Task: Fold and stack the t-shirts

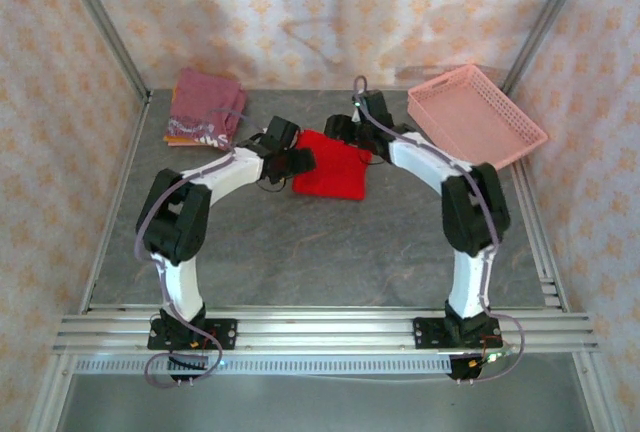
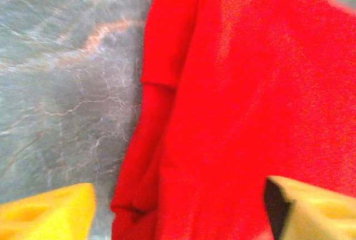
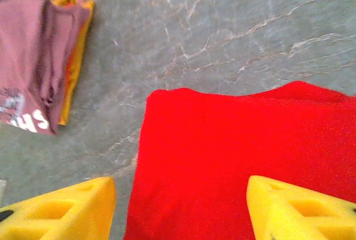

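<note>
Looking from above, you have the red t-shirt (image 1: 330,167) lying folded into a rough rectangle on the grey counter (image 1: 320,252), around the middle and towards the far side. Your left pincer (image 1: 295,160) sits at its left edge and your right pincer (image 1: 340,130) at its far edge, the left low over the cloth, the right well above it. From the left wrist, the yellow fingers (image 2: 50,212) stand wide apart with a folded side edge of the red cloth below the gap, and nothing is held. From the right wrist it reads the same: fingers (image 3: 295,209) spread wide and empty, the shirt's corner below them, bare counter to its left. Whether the left pincer touches the cloth, you cannot tell. The maroon-pink t-shirt (image 1: 207,102) with white lettering lies folded on top of the orange t-shirt (image 3: 78,45) at the far left corner — well apart from the red one. A pink basket (image 1: 475,112) sits at the far right corner
</note>
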You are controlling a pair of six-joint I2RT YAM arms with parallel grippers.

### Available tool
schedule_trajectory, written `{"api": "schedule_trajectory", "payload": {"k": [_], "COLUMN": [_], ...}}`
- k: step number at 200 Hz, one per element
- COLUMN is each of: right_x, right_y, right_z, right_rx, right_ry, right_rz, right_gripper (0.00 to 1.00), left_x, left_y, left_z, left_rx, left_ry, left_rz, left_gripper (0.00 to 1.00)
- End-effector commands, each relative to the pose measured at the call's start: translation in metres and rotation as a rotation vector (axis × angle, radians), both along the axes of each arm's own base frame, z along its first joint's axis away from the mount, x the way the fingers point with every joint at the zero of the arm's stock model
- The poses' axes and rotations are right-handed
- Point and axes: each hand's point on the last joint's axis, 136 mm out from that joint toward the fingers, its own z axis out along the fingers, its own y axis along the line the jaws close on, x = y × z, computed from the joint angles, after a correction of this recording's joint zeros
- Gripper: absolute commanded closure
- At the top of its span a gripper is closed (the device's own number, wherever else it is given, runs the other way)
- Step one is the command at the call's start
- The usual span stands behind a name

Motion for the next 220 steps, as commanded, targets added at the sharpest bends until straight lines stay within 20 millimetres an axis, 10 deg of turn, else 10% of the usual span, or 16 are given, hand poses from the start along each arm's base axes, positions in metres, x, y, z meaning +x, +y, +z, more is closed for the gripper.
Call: {"api": "schedule_trajectory", "payload": {"k": [1, 43, 129, 220], "right_x": [-0.005, -0.027, -0.035, -0.038], "right_y": [-0.034, -0.059, -0.039, 0.006], "right_z": [-0.002, -0.041, -0.112, -0.129], "right_rx": [0.012, 0.005, 0.045, 0.127], "right_ry": [-0.029, 0.058, 0.25, 0.312], "right_rz": [-0.085, -0.108, -0.041, 0.033], "right_gripper": [0.32, 0.29, 0.33, 0.66], "left_x": [0.004, 0.017, 0.031, 0.047], "left_y": [0.025, 0.034, -0.005, -0.016], "left_z": [0.042, 0.029, -0.036, -0.044], "left_rx": [0.095, 0.19, 0.081, 0.046], "left_ry": [-0.092, -0.035, 0.125, 0.131], "left_rz": [-0.012, -0.139, -0.235, -0.215], "left_gripper": [0.01, 0.0, 0.08, 0.72]}}
